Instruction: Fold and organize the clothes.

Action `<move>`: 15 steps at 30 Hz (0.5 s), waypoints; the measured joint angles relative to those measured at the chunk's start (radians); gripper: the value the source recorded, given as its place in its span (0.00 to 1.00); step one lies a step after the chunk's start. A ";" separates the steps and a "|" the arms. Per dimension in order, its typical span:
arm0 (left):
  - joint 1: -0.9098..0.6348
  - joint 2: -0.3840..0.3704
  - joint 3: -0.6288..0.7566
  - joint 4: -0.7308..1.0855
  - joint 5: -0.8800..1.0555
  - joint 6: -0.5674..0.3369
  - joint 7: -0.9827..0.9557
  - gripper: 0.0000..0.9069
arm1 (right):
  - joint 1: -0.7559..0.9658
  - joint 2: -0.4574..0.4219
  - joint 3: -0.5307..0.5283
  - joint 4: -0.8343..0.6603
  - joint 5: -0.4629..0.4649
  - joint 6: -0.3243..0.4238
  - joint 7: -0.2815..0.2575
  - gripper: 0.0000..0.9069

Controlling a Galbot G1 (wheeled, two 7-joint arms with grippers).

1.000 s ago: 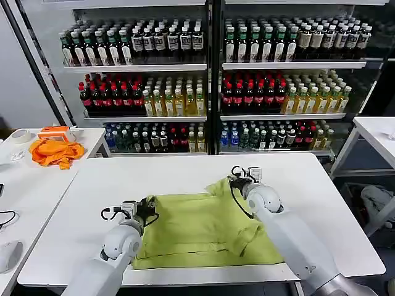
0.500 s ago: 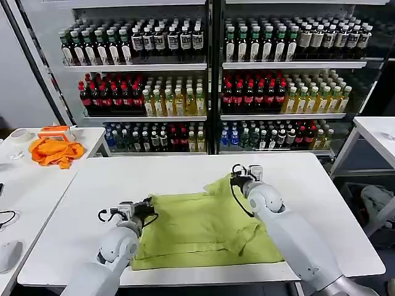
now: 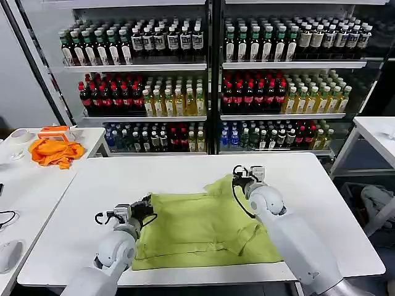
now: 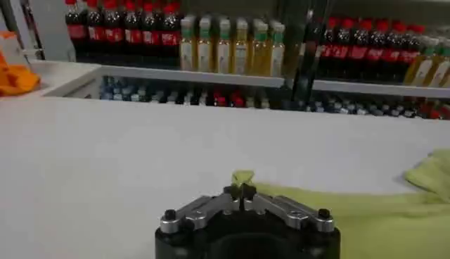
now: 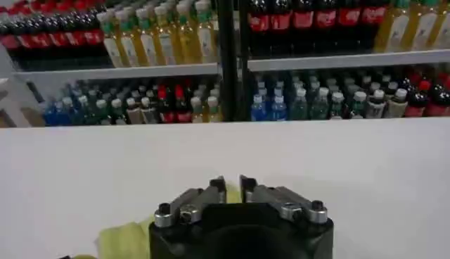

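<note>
The lime-green T-shirt (image 3: 207, 228) is laid on the white table (image 3: 80, 209), its near hem lying close along the table's front edge and its body spread mostly flat, with some wrinkling toward the right. At its far left corner the left gripper (image 3: 146, 206) is seen low over the cloth; in the left wrist view the left gripper (image 4: 243, 195) is shown with its fingers pressed together on a small peak of green fabric, so that corner is judged to be pinched. Farther back, at the raised, bunched far right corner of the shirt, the right gripper (image 3: 239, 179) is placed; in the right wrist view the right gripper (image 5: 232, 188) is shown with an open gap between its fingers and a sliver of green between them, and a lump of the T-shirt (image 5: 126, 239) is seen beside it. Whether that cloth is truly clamped cannot be told with certainty.

The step in hand is judged to be the taking up of the two far corners before a fold. For the next move, the right corner would need to be clamped if it is not already, then both corners lifted together and carried toward the near hem, kept level so that the fold lies square.

Beyond, an orange cloth (image 3: 55, 151) is left on a side table (image 3: 18, 179), and shelves of bottles (image 3: 203, 68) are ranged behind.
</note>
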 measured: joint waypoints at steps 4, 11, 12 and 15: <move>0.001 -0.003 0.002 -0.002 0.002 -0.005 0.001 0.02 | 0.007 0.009 -0.010 -0.025 0.000 -0.001 -0.001 0.82; -0.002 -0.005 0.007 -0.002 0.002 -0.008 0.001 0.02 | 0.013 0.020 -0.022 -0.051 0.013 -0.002 -0.001 0.00; -0.003 -0.004 0.007 -0.002 0.002 -0.008 0.002 0.02 | 0.014 0.021 -0.022 -0.053 0.015 -0.002 -0.001 0.00; -0.005 -0.003 0.007 -0.002 0.001 -0.009 0.003 0.02 | 0.015 0.023 -0.024 -0.061 0.022 0.000 -0.002 0.00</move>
